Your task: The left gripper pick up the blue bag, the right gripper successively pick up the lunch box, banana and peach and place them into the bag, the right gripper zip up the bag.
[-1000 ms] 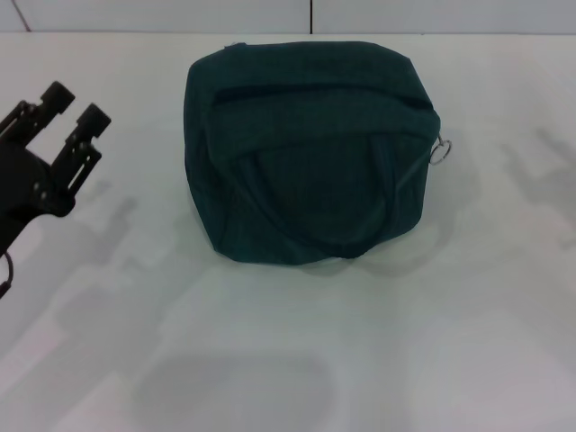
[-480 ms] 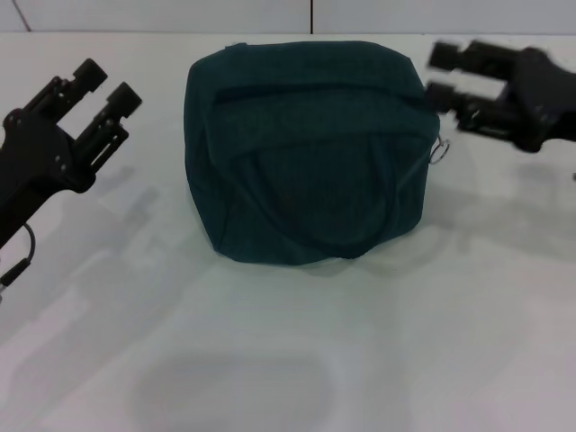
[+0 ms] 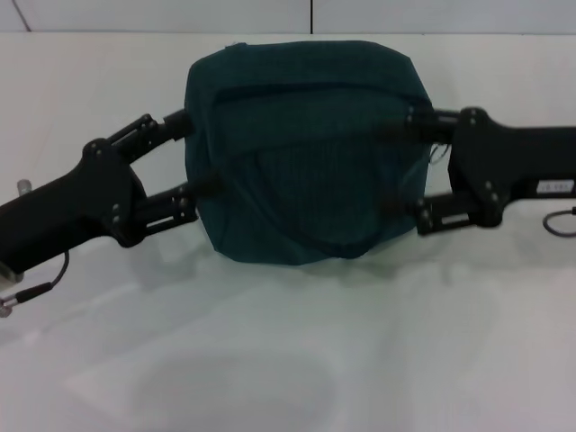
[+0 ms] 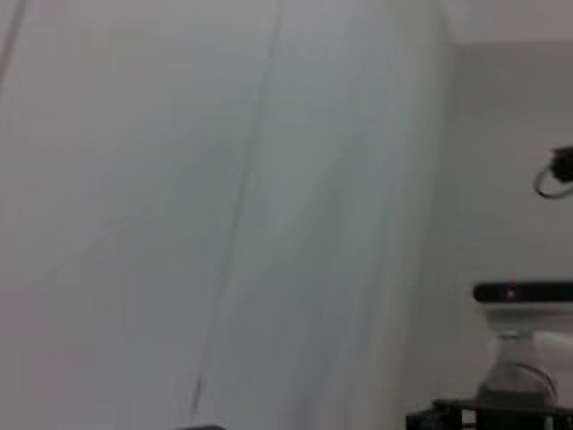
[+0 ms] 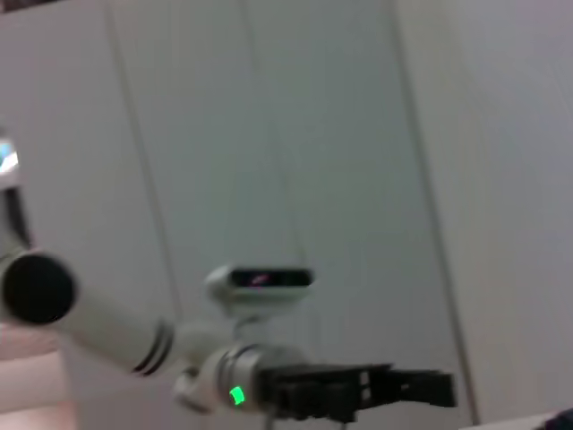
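The blue bag is a dark teal soft bag with handles lying on its front. It sits at the middle back of the white table and looks closed. My left gripper is open, with its fingers spread at the bag's left side. My right gripper is open, with its fingers spread over the bag's right side. Neither holds anything. The lunch box, banana and peach are out of view. The wrist views show no bag.
The table's back edge meets a pale wall just behind the bag. The left wrist view shows a pale wall. The right wrist view shows my left arm with its black gripper farther off.
Both arms have swung in from the table's sides to the bag. The left gripper now sits at its left side and the right gripper over its right side. The bag has not moved.
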Controlling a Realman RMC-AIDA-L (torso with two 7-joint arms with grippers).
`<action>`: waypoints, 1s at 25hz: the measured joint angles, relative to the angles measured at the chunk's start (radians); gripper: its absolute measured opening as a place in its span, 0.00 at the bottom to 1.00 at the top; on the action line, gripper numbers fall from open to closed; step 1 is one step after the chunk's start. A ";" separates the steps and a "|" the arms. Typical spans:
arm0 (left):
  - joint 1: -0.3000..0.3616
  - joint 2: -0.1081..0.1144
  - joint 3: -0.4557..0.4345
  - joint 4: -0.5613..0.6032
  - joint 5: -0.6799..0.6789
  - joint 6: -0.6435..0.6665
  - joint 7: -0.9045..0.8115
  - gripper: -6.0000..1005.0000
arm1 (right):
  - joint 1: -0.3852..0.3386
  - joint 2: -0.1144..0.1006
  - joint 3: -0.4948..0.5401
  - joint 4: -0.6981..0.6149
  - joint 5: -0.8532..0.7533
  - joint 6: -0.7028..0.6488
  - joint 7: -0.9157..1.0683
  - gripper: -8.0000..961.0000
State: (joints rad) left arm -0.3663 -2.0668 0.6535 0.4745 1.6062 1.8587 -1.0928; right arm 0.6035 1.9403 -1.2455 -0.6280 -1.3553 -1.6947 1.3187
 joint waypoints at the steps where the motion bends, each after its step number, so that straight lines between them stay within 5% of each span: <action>1: 0.000 0.005 0.002 0.011 0.010 0.007 -0.015 0.81 | -0.003 0.000 0.002 -0.015 -0.013 -0.016 0.001 0.86; 9: -0.002 0.037 0.086 0.022 0.055 0.053 -0.053 0.86 | -0.010 -0.028 0.008 -0.045 -0.039 -0.072 0.025 0.91; 25: -0.006 0.039 0.089 0.024 0.058 0.043 -0.053 0.86 | -0.015 -0.015 0.012 -0.027 -0.052 -0.050 0.026 0.91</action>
State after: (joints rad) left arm -0.3726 -2.0283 0.7421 0.4984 1.6642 1.9018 -1.1458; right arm 0.5881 1.9256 -1.2331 -0.6549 -1.4075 -1.7450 1.3444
